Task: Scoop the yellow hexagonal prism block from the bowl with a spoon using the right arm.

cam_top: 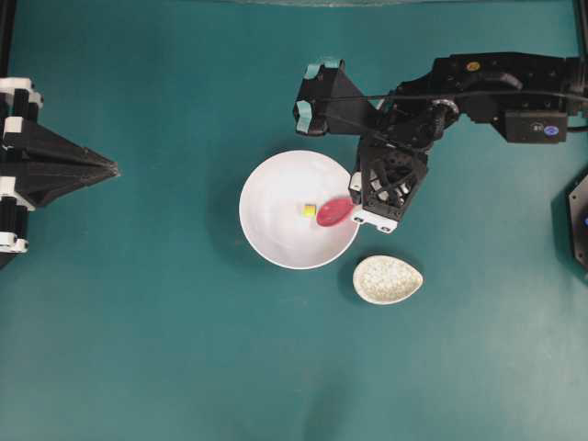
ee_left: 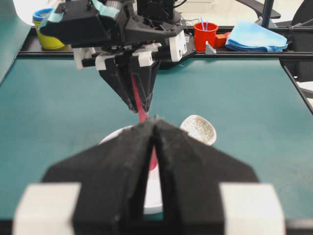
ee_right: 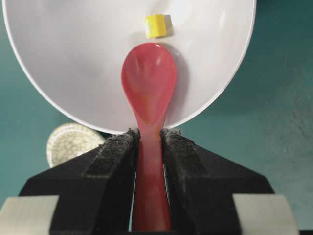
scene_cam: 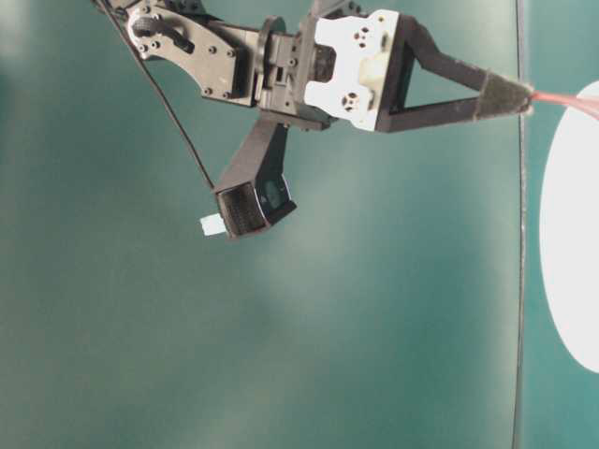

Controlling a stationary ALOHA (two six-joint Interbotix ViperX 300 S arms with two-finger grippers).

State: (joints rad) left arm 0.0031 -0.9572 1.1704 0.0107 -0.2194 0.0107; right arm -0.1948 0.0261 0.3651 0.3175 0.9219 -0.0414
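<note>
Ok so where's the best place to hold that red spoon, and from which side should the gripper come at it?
By the straight handle, from its tail end, fingers pinching the two narrow sides. That is how the right gripper holds the spoon now, leaving the oval scoop free and pointed into the bowl at the yellow block.

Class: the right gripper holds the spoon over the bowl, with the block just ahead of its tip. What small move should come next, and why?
Probably ease the spoon forward and down, sliding its tip under the yellow block. The right gripper already clamps the handle, the scoop is inside the bowl, and the block lies just beyond the tip, not yet in the scoop.
</note>
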